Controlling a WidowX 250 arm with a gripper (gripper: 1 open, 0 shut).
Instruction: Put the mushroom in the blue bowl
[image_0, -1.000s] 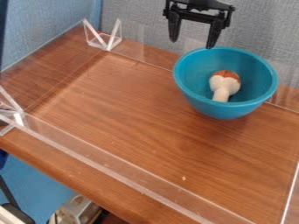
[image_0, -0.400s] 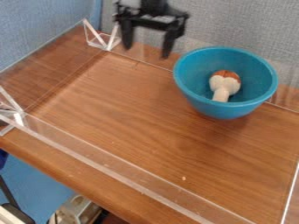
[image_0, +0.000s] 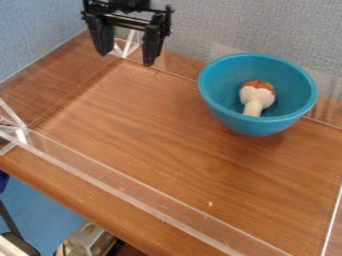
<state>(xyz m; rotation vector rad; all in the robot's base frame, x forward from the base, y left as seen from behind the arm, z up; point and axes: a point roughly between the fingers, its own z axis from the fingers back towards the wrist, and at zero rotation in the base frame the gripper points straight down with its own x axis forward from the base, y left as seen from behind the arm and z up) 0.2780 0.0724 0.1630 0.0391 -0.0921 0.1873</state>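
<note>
The mushroom (image_0: 255, 97), cream stem with an orange-brown cap, lies inside the blue bowl (image_0: 221, 85) at the right back of the wooden table. My black gripper (image_0: 127, 48) hangs open and empty above the back left of the table, well to the left of the bowl, its two fingers pointing down with a clear gap between them.
A low clear plastic wall (image_0: 160, 205) rings the wooden tabletop (image_0: 147, 140). Two clear triangular brackets stand at the back corner (image_0: 120, 42) and the left edge (image_0: 14, 125). A blue-grey wall rises behind the table.
The open gripper has swept left along the back of the table, from above the bowl to the back left corner. Mushroom and bowl have not moved.
</note>
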